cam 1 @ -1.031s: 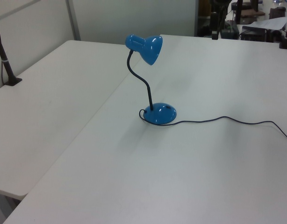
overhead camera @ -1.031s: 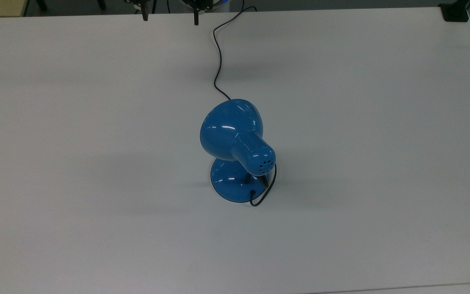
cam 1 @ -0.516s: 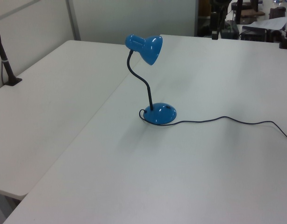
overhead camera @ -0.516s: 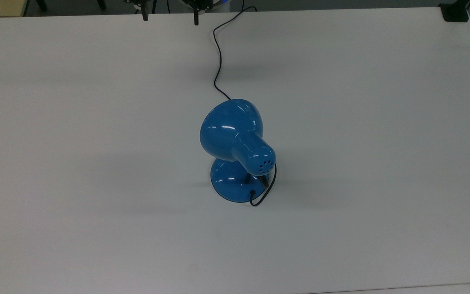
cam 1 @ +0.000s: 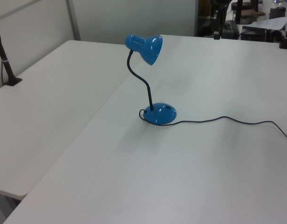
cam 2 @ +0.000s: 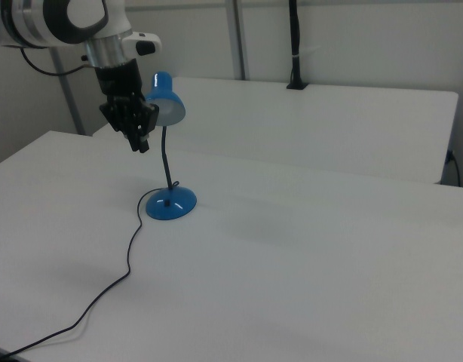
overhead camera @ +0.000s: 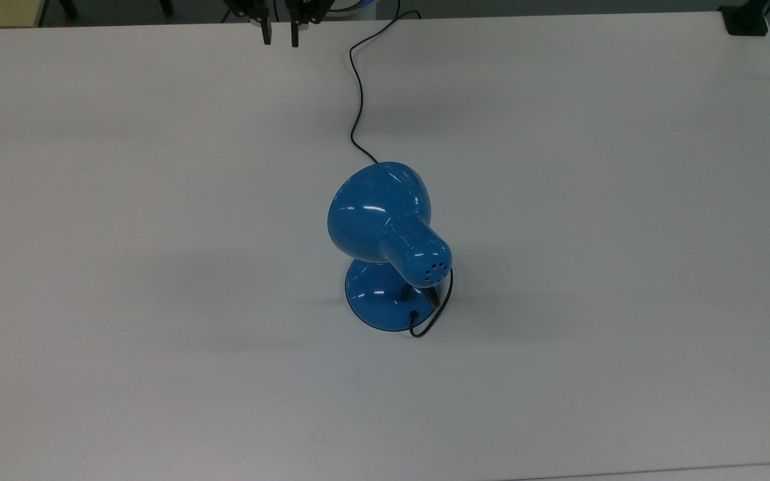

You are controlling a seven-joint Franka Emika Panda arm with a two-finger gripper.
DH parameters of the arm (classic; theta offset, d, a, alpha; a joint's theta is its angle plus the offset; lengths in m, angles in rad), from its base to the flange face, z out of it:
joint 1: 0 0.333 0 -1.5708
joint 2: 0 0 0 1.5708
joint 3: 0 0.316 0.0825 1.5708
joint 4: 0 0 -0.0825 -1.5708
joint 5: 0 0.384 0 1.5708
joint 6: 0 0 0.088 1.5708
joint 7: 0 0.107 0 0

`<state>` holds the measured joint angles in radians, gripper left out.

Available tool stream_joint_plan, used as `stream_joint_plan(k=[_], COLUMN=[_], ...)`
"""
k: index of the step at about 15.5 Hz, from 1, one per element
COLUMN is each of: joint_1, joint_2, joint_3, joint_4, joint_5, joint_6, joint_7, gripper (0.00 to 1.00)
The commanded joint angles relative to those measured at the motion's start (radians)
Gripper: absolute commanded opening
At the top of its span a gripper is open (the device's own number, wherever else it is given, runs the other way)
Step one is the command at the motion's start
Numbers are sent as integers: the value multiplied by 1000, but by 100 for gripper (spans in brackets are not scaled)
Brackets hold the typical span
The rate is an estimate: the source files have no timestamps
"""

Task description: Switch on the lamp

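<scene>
Since 1 second ago the jaws (overhead camera: 278,37) have drawn much closer together, leaving a narrow gap with nothing between them, and still hang over the worktop's (overhead camera: 91,200) far edge in the top view. The blue desk lamp (overhead camera: 388,230) has not shifted: it stands near the worktop's middle, shade unlit, black cord (overhead camera: 357,87) trailing to the far edge. Judged from this, only a first preparing move is made; the approach to the round base (cam 1: 160,113) and the switch press are left
</scene>
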<state>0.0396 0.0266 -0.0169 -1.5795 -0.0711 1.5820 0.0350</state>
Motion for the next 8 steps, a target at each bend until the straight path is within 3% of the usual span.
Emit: stream_joint_plan(k=[1,8], joint_1=[3,3], joint_2=[-4,-1], joint_3=[-3,-3], joint_4=[1,1], joint_5=[-12,-10], joint_6=[-14,-8], joint_7=[-36,-64], gripper=[0,0])
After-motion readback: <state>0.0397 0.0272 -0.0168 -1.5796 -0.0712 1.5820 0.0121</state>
